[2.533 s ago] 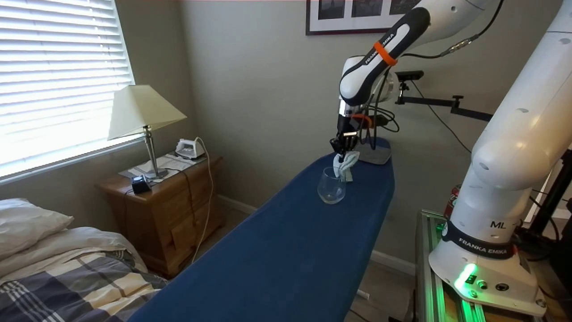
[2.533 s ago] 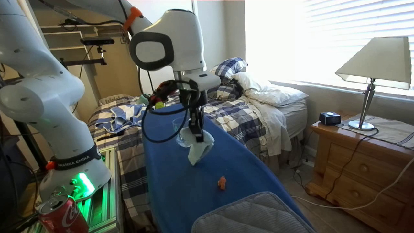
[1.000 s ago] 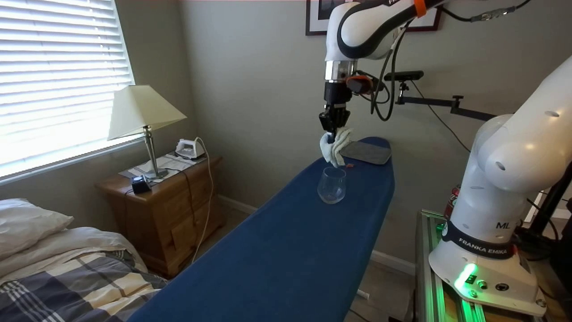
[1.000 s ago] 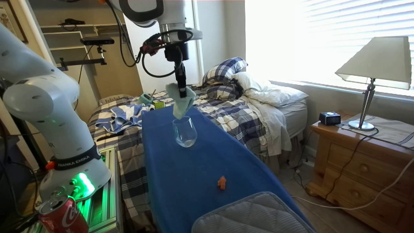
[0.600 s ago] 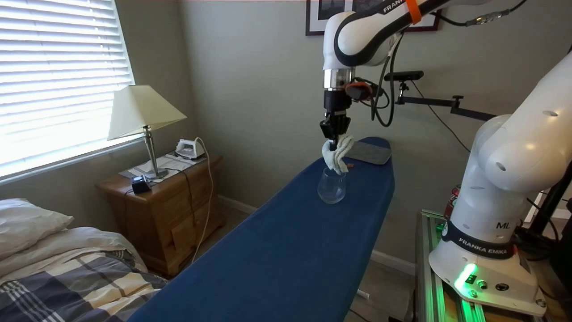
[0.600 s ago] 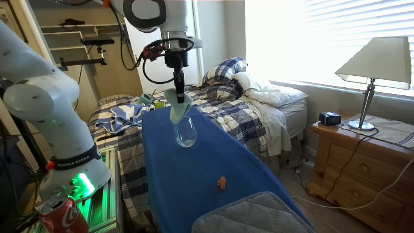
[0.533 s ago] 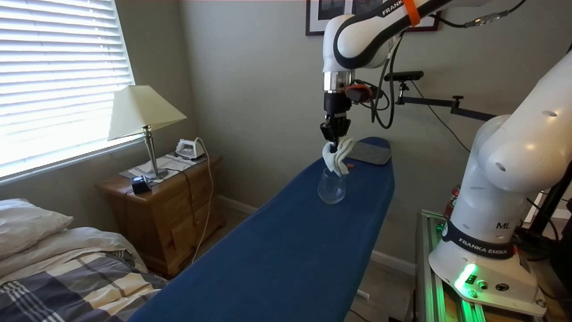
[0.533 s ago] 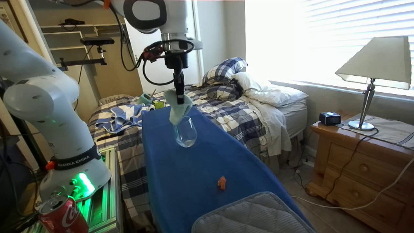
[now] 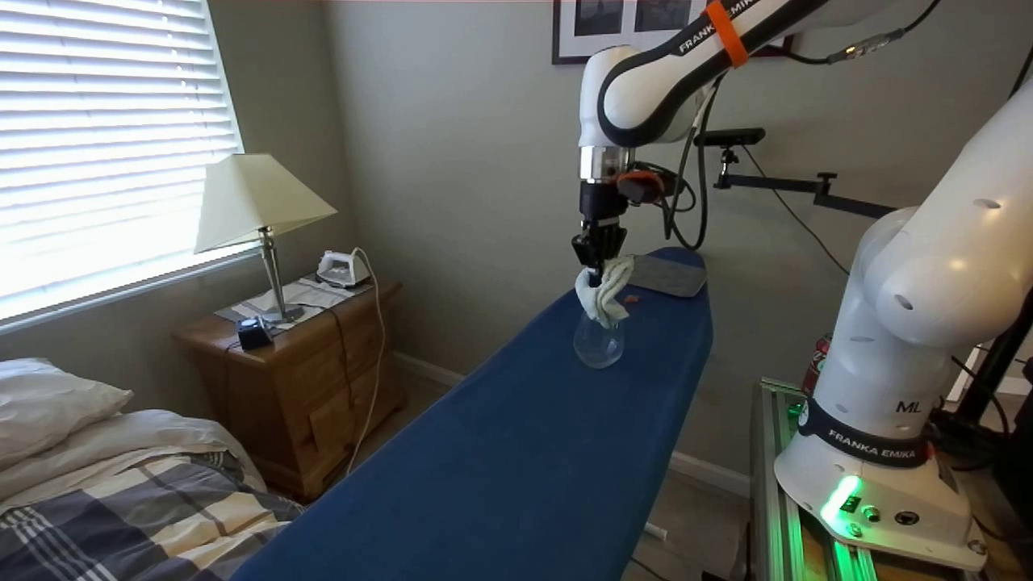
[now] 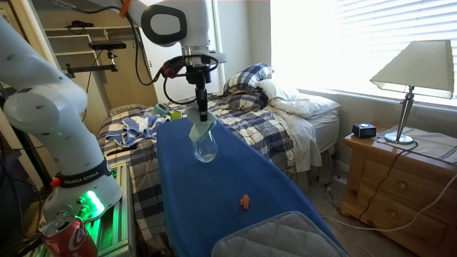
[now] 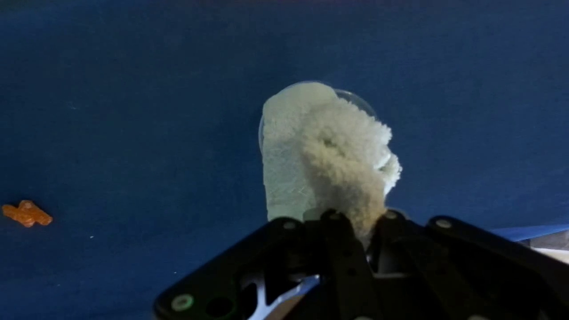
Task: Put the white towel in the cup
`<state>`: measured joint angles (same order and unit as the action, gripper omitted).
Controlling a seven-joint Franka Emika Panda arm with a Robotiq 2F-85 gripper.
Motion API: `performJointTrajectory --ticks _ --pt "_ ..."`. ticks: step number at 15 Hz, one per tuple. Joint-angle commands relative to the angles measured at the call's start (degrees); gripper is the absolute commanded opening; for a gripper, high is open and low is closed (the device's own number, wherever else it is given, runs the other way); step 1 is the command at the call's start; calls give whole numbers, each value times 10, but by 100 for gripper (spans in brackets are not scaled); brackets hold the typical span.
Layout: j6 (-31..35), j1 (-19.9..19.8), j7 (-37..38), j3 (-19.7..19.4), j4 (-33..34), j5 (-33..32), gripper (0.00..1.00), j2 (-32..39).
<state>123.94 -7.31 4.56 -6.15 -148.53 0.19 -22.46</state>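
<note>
The white towel hangs bunched from my gripper. The black fingers are shut on its upper part, as both exterior views show; the gripper points straight down. The clear glass cup stands upright on the blue board, directly below. The towel's lower end overlaps the top of the cup; I cannot tell how far it is inside. In the wrist view the towel covers most of the cup's mouth, and only part of the rim shows. The gripper's fingertips pinch the towel there.
The blue ironing board carries everything. A small orange piece and a grey quilted pad lie on it. A red can stands by the robot base. A bed and a nightstand are beyond the board.
The gripper first lifted the towel from beside the cup to above it. Since then it has lowered, bringing the towel's lower end down over the cup's mouth. The cup has not moved.
</note>
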Motion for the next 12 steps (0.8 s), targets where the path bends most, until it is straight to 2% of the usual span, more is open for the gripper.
performJointTrajectory --ticks 1,12 --pt "28 3 -6 1 -13 10 2 5" --pt "28 1 0 3 -33 8 2 12"
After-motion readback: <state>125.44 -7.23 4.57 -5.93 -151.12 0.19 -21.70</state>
